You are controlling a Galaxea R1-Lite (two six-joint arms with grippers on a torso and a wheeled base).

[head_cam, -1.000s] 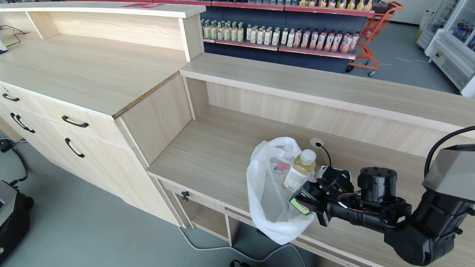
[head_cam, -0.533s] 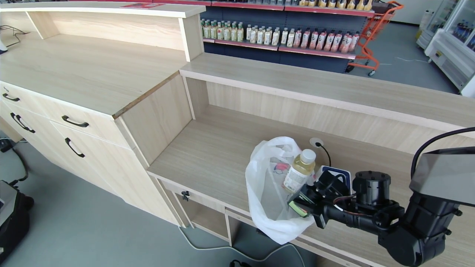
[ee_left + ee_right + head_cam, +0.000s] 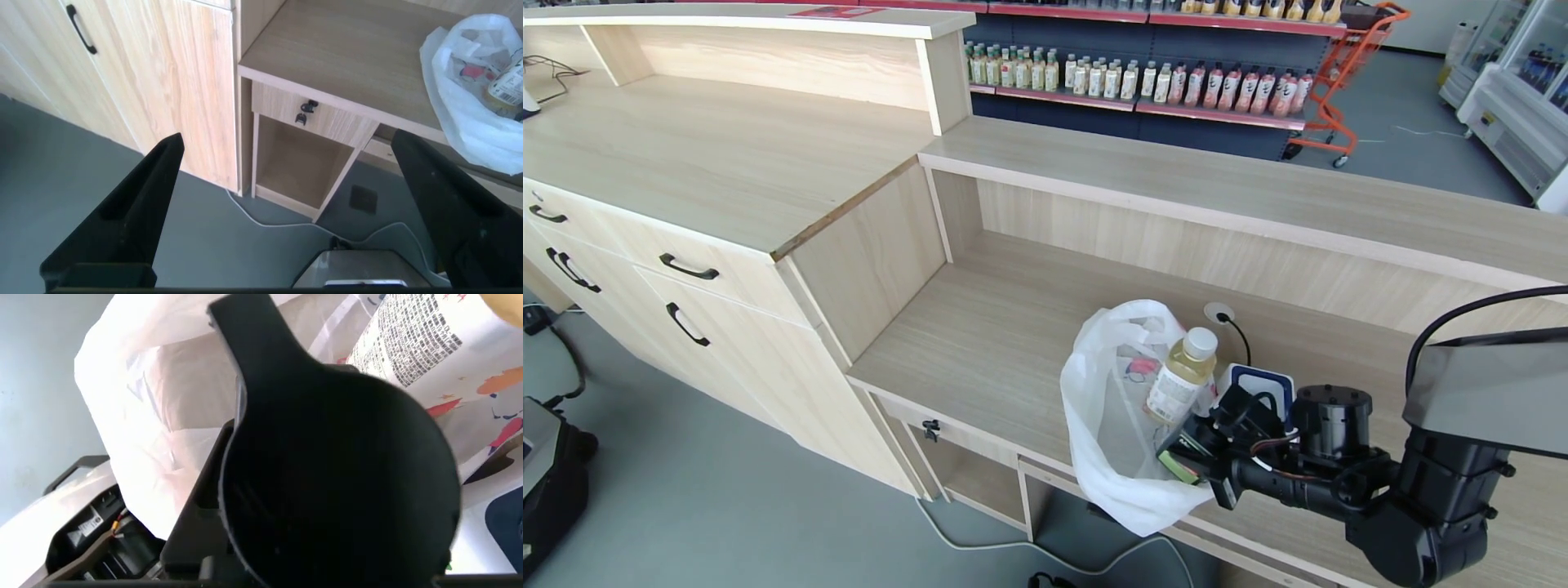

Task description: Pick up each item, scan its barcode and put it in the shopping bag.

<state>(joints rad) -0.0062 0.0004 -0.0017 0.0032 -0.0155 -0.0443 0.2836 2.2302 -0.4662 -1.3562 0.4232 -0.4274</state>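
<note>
One bottle (image 3: 1183,376) stands in the bag (image 3: 1086,408) on the desk (image 3: 996,327), so I judge that item done. My left jaws hang wide by the desk; my right jaws, beside the bag, are narrow.

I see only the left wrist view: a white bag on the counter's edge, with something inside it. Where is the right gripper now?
Observer: In the head view the right gripper is at the near rim of the shopping bag, on the robot's right side of the opening.
Operator: What is the pale thing in the bag?
Observer: A bottle of yellowish drink with a white cap. It stands slightly tilted, with its top above the bag's rim.
Operator: Is a scanner near?
Observer: A blue-edged white pad lies on the counter just behind the gripper. I cannot tell whether it is the scanner.
</note>
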